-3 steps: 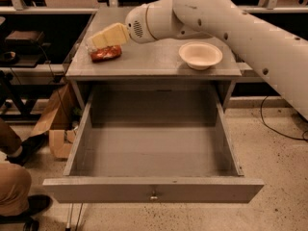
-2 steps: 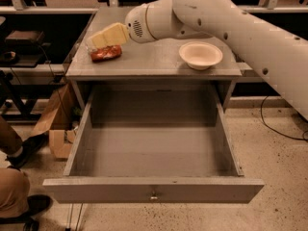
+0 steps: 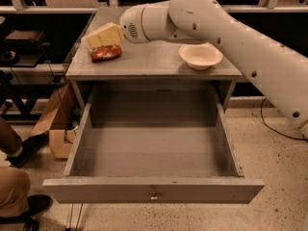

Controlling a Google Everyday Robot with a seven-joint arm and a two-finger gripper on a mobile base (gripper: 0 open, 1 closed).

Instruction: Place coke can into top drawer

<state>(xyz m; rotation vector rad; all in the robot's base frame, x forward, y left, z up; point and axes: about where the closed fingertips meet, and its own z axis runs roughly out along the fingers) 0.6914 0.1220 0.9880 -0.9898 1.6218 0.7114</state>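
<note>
Top drawer of a grey cabinet stands pulled far out toward the camera, a wide, deep box with straight walls, its matte grey floor showing bare from side to side. The robot's white arm, smooth and rounded, reaches in from the right across the cabinet top, a flat grey slab with a dull finish. A brown cardboard box leans on the speckled floor to the cabinet's left, near a person's tan trouser leg and dark shoe. A cream round bowl, shallow and smooth, sits upright on the right side of the cabinet top, its inside showing bare. The pale yellow gripper is over the top's left rear corner, directly above the coke can; whether it has closed on the can cannot be told. The can, red-orange, shiny and dented, lies on its side on the cabinet top, outside the drawer and well apart from the bowl. A small metal knob marks the centre of the drawer's flat front panel.
</note>
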